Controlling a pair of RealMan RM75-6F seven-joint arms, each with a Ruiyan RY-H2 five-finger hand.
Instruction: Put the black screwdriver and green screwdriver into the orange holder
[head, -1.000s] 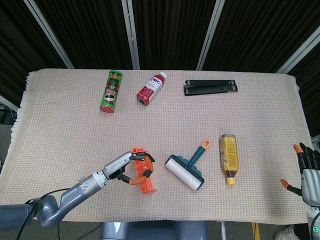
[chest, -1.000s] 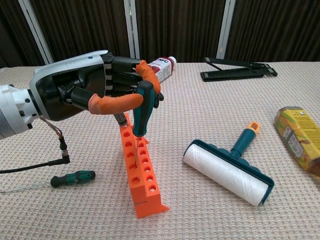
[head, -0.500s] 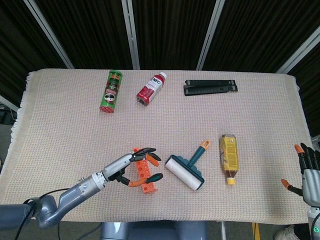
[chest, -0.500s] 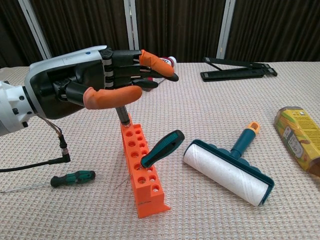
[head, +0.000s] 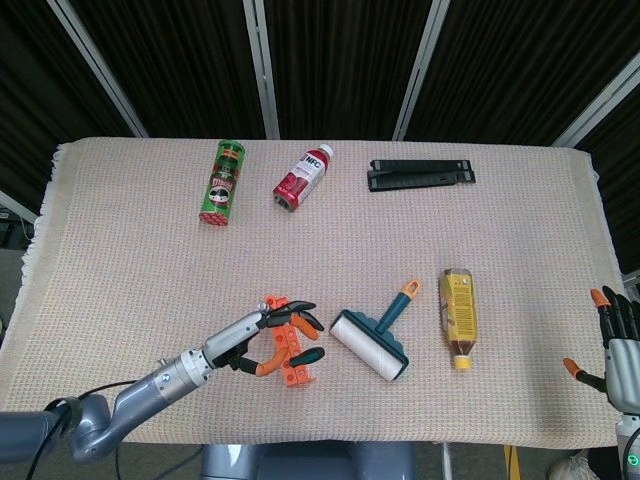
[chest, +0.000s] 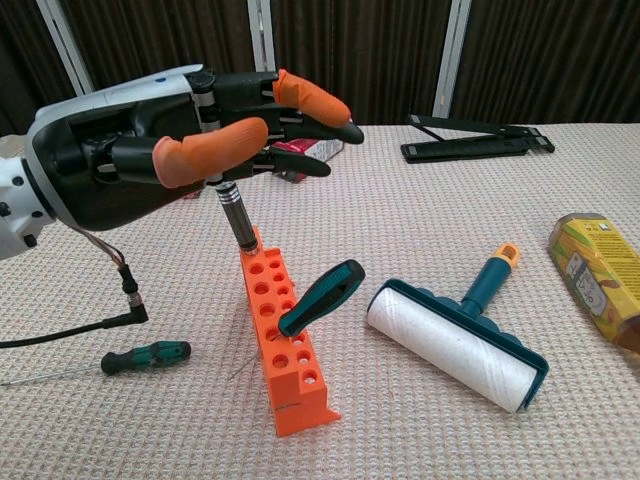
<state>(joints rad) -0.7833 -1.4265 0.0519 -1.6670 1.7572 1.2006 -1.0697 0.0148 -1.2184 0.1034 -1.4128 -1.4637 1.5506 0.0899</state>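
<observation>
The orange holder stands on the cloth, also seen in the head view as the holder. A dark green-handled screwdriver sits with its shaft through the holder, its tip sticking out on the left side, and leans to the right. A black and silver tool stands upright in the far end of the holder. My left hand hovers above the holder, fingers spread, holding nothing. A small green and black screwdriver lies on the cloth left of the holder. My right hand is at the table's right edge with its fingers apart.
A lint roller lies just right of the holder, with a yellow bottle beyond it. At the back are a green can, a red bottle and a black folded stand. A cable trails from my left wrist.
My left hand let go of the dark green-handled screwdriver, opened and lifted slightly. The screwdriver tipped from upright and now leans right in the holder.
</observation>
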